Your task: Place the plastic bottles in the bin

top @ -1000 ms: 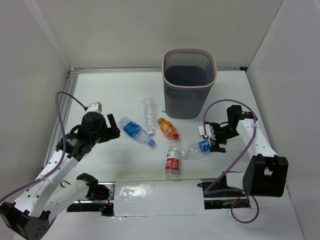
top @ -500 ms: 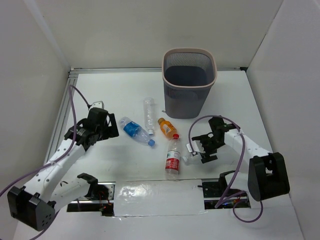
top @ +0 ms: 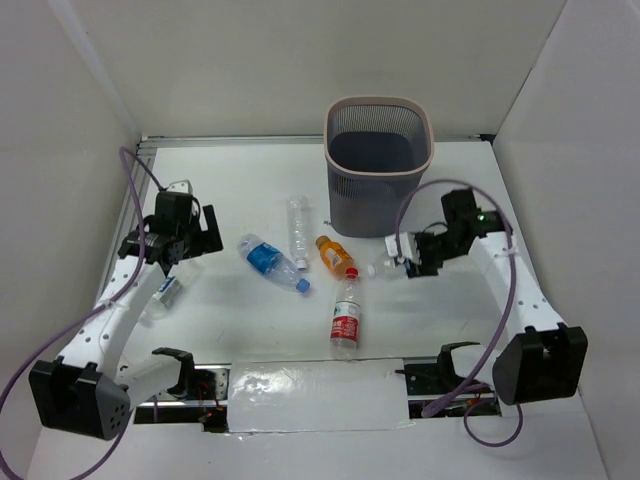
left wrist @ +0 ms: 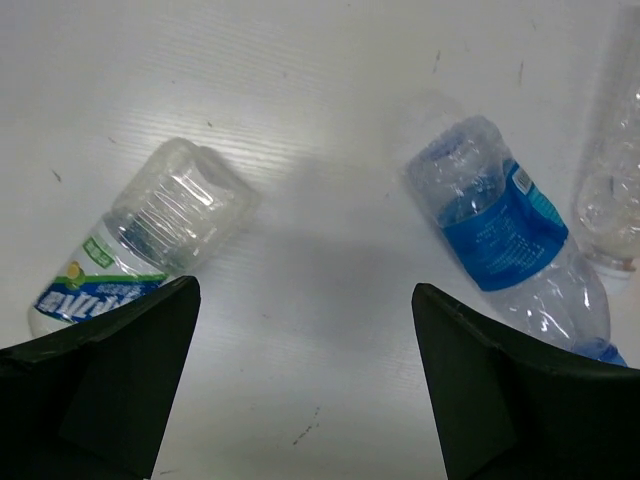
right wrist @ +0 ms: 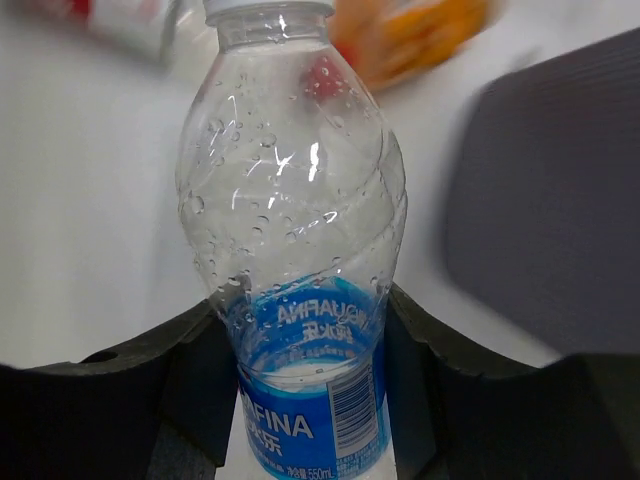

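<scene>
white table (top: 230, 180), six bottles (top: 265, 258), one bin (top: 378, 101)

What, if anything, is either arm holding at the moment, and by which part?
The right gripper holds a blue-labelled bottle, jaws closed on its lower body at the label. The left gripper is open, holding nothing.

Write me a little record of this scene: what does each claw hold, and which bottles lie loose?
Right claw: closed on Aquafina bottle, near bin
Left claw: open, empty
Loose on table: blue-label bottle, unlabelled bottle, orange bottle, red-label bottle, green-and-blue-label bottle
Inside bin: no bottle visible
</scene>
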`<state>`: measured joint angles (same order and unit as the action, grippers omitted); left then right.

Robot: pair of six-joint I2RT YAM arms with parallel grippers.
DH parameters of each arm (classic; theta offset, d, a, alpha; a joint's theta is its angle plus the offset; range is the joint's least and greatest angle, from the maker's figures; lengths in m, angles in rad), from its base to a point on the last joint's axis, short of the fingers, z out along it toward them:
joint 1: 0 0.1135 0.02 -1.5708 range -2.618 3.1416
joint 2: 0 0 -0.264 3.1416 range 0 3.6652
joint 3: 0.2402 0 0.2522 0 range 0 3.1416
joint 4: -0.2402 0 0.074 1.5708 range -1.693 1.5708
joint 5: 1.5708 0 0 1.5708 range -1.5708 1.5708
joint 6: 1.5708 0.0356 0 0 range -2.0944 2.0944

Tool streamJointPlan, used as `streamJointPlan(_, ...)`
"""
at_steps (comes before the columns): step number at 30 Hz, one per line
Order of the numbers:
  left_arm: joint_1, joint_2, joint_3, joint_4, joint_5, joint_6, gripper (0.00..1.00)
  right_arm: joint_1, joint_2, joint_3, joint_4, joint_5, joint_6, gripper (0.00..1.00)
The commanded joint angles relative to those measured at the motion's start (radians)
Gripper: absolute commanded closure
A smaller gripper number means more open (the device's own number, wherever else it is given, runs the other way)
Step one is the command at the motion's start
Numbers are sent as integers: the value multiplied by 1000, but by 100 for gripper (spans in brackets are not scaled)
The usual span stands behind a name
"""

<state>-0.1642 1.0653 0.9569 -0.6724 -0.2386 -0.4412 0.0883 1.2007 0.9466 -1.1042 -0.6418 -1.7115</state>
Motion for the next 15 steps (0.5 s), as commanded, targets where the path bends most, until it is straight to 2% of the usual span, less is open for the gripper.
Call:
streamJointPlan(1,44,70,81,31,-40,84,0,52,-4,266,-214,-240,40,66)
streamJointPlan(4,100,122,109,17,-63,111,0,166,29,415,-180,-280,84,66)
streamJointPlan(5,112,143,109,17,-64,111,0,248,43,447,-142,-295,196,67)
streamJointPlan(7,152,144,120,17,-76,122,0,309,78,532,-47,-320,304,67)
streamJointPlan(8,164,144,120,17,-62,122,0,330,88,555,75,-329,363,67)
streamJointPlan(9,176,124,120,17,-44,131,0,367,88,579,148,-329,513,67)
streamJointPlan(11,209,114,120,17,-22,131,0,378,135,684,312,-360,642,67)
streamJointPlan(12,209,104,111,17,-13,131,0,389,154,728,352,-372,770,67)
streamJointPlan(13,219,104,111,17,-2,131,0,389,195,824,386,-393,824,67)
streamJointPlan(15,229,91,98,17,-2,131,0,389,224,892,510,-384,932,67)
